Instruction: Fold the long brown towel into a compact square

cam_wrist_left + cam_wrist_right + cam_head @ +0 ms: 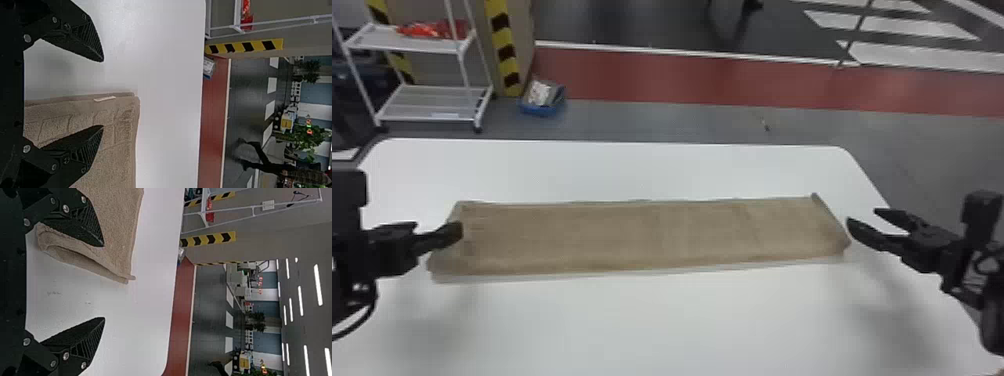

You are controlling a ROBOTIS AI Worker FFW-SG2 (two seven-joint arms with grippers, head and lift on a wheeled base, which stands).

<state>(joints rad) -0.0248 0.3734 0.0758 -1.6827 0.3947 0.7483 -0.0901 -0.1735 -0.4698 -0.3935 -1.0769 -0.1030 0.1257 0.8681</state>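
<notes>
The brown towel [642, 235] lies as a long flat strip across the white table, its long sides running left to right. At its left end hangs my left gripper [439, 231], open; in the left wrist view the same gripper [103, 94] has one finger over the towel [117, 145] and the other over bare table. Just off the right end is my right gripper [869, 222], open too. In the right wrist view this gripper [104, 282] has one finger over the towel's doubled end [113, 235], whose layers part slightly. Neither gripper holds cloth.
The white table [682, 320] extends in front of and behind the towel. Past its far edge, a white shelf rack [432, 117] and a blue bin [542, 107] stand on the floor at the back left.
</notes>
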